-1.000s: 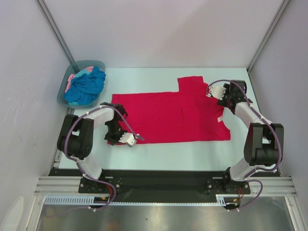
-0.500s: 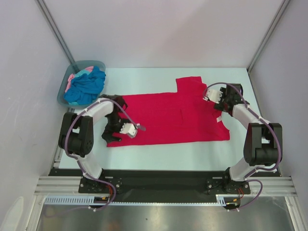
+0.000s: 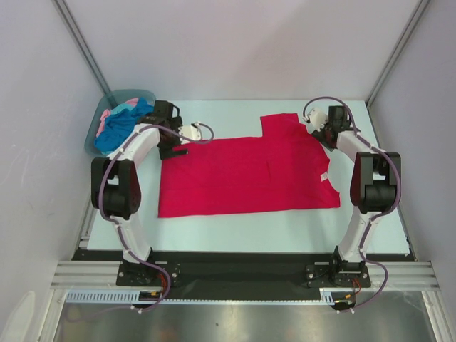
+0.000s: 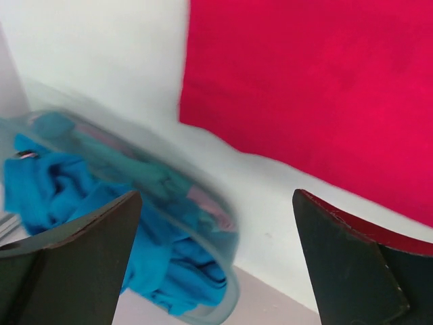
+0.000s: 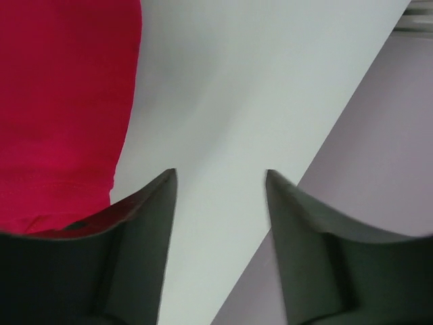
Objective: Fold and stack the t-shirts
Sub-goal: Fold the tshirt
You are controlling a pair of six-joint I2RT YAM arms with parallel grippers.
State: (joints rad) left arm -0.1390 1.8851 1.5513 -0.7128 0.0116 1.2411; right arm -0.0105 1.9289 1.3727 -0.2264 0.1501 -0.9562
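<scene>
The pale, smooth tabletop (image 3: 235, 228) carries the crimson-red t-shirt (image 3: 246, 174). It is spread flat as a wide matte sheet, with one short sleeve jutting out at its far edge. Its long axis runs from one pair of jaws across to the other.

The left arm (image 3: 139, 146) holds its jaws spread wide and empty just off the shirt's far hem corner. In the wrist view the red cloth lies ahead and to the right of them.

On their other side stands the translucent grey-teal tub (image 3: 132, 91). A crumpled turquoise-blue t-shirt (image 3: 117, 132) is heaped in it, with a sliver of pale pink t-shirt (image 3: 107, 115) beneath.

The right arm (image 3: 349, 146) has its jaws parted on nothing beside the sleeve. Bare tabletop shows between them and a stitched red edge lies to their left. Each corner probably suits its nearer arm.
</scene>
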